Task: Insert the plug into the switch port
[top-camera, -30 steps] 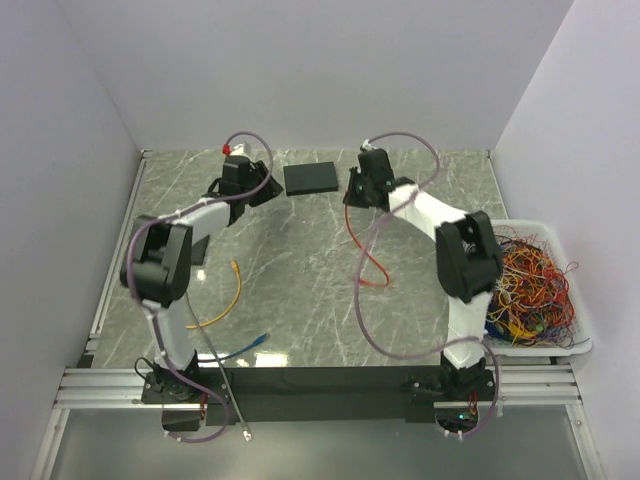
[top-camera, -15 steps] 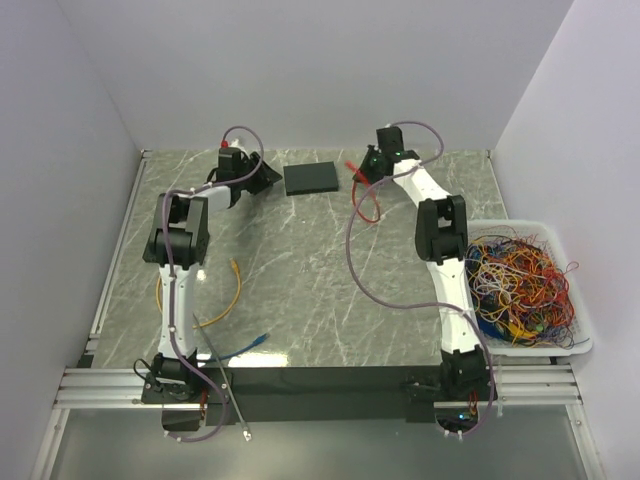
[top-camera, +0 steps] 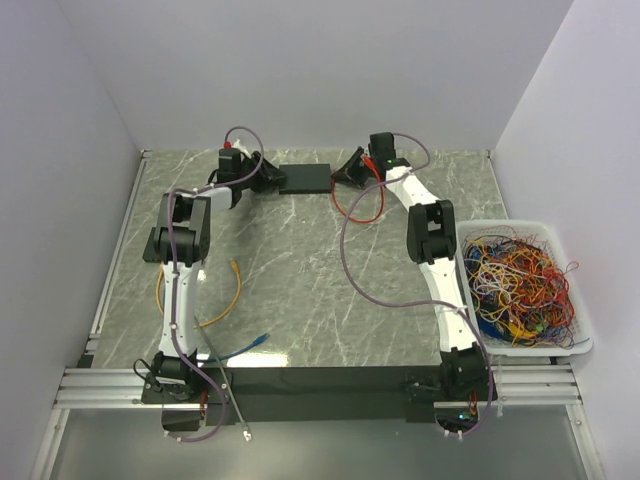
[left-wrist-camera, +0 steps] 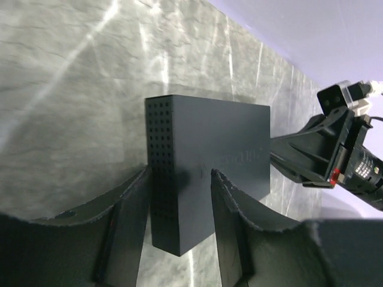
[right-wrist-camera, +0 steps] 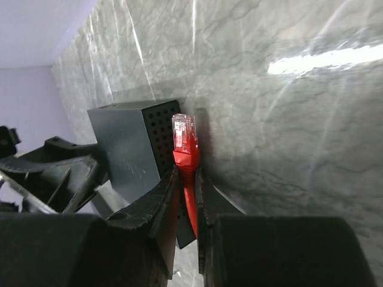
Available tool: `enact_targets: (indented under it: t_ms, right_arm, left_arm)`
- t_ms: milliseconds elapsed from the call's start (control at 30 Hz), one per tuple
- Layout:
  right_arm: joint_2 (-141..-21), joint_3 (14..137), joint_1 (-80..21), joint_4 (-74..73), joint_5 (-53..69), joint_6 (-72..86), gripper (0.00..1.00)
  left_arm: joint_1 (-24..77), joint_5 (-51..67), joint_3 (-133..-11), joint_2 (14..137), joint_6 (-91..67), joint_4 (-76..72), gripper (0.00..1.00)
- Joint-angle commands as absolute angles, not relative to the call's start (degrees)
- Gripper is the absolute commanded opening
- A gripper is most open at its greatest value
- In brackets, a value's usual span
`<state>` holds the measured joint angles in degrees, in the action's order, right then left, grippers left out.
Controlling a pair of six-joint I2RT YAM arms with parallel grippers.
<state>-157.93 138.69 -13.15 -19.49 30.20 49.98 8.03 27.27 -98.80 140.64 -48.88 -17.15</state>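
Note:
The black switch (top-camera: 305, 178) lies flat at the back of the table. My left gripper (top-camera: 271, 180) is at its left end. In the left wrist view the switch (left-wrist-camera: 227, 149) shows a perforated end face, and the open left gripper (left-wrist-camera: 179, 185) has one jaw on each side of that end, with a small gap. My right gripper (top-camera: 343, 177) is at the switch's right end. In the right wrist view the right gripper (right-wrist-camera: 187, 179) is shut on the red plug (right-wrist-camera: 184, 140), whose clear tip lies beside the switch's perforated side (right-wrist-camera: 157, 134). The red cable (top-camera: 352, 210) trails behind. No port is visible.
A white bin (top-camera: 583, 345) full of tangled wires stands at the right edge. A yellow cable (top-camera: 231, 293) and a blue cable (top-camera: 252, 343) lie on the marble table's left front. Walls enclose the back and sides.
Both arms have reached in toward the switch. The left gripper has closed up to its left end. The right gripper has carried the red plug left to its right end.

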Motion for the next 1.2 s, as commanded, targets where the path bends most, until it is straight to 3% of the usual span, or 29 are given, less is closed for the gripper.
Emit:
enact_targets:
  t_ms: [0, 267, 867, 1167]
  right_arm:
    - [-159.61, 139.31, -15.99, -15.73, 36.21, 53.00, 0.00]
    - [-152.94, 127.46, -18.37, -14.77, 36.39, 48.43, 0.00]
    - [-126.32, 74.75, -24.08, 4.30, 34.46, 43.86, 0.00]
    - [-113.66, 60.30, -24.61, 3.17, 27.79, 39.12, 0.00]
  left_arm:
    - [9.32, 30.94, -98.88, 140.98, -48.61, -18.02, 0.49]
    - [12.56, 31.73, -87.21, 133.70, -49.22, -22.14, 0.48]
    - [21.97, 23.65, -49.23, 112.78, -51.94, -30.50, 0.43]
    - [28.03, 16.79, -30.70, 95.99, -55.19, -27.52, 0.41]
